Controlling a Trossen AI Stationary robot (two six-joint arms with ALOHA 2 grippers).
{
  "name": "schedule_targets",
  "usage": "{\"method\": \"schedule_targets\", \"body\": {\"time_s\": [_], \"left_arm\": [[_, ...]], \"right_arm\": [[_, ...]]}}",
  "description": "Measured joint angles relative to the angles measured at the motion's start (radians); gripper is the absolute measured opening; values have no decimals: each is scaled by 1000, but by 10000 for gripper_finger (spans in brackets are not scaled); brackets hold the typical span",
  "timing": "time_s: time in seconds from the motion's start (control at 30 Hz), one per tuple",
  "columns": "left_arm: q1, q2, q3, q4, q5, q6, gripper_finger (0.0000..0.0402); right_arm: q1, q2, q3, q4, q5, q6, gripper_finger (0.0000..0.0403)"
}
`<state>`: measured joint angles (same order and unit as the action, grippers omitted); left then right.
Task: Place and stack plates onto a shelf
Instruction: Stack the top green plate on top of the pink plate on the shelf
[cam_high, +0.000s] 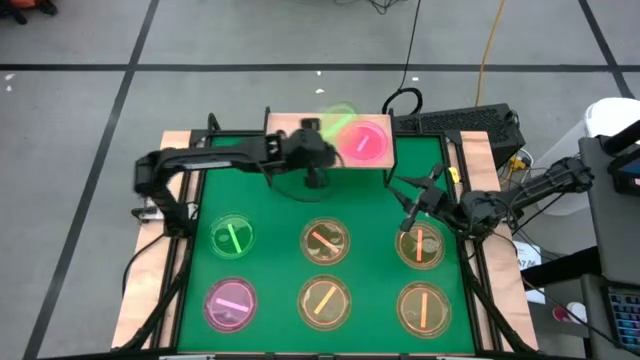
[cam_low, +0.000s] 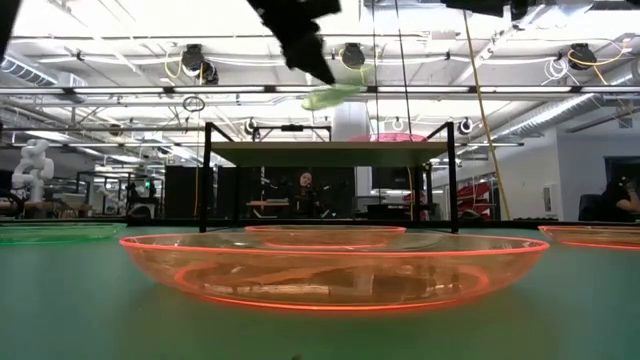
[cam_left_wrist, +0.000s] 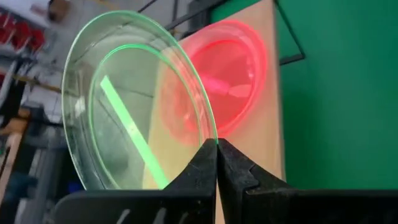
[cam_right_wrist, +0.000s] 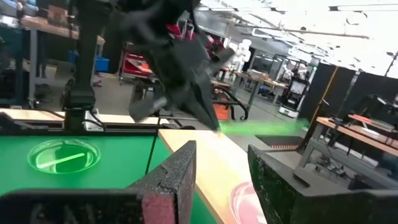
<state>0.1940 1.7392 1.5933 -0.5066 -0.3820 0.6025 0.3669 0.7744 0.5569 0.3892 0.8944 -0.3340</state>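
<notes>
Green plate (cam_left_wrist: 134, 106) pinched by left gripper (cam_left_wrist: 217, 146) above shelf (cam_high: 290, 124).

We see clear, glossy plastic on the green plate (cam_left_wrist: 124, 106), its rim catching light at the frame's left. The pink plate (cam_left_wrist: 227, 74) behind it looks equally smooth and translucent, lying on the shelf (cam_left_wrist: 264, 93), pale matt wood. The mat (cam_left_wrist: 336, 93) on the right reads as flat matt green. The left gripper (cam_left_wrist: 217, 149) shows dull black plastic fingers.
</notes>
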Motion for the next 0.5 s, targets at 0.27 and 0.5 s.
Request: {"method": "schedule_targets", "body": {"time_s": [0.27, 0.5], "left_arm": [[1, 186, 123, 36, 19, 156, 0], [0, 221, 151, 40, 113, 200, 22]], "right_arm": [[36, -107, -69, 55, -2, 3, 130], [57, -127, -83, 56, -4, 8, 130]]}}
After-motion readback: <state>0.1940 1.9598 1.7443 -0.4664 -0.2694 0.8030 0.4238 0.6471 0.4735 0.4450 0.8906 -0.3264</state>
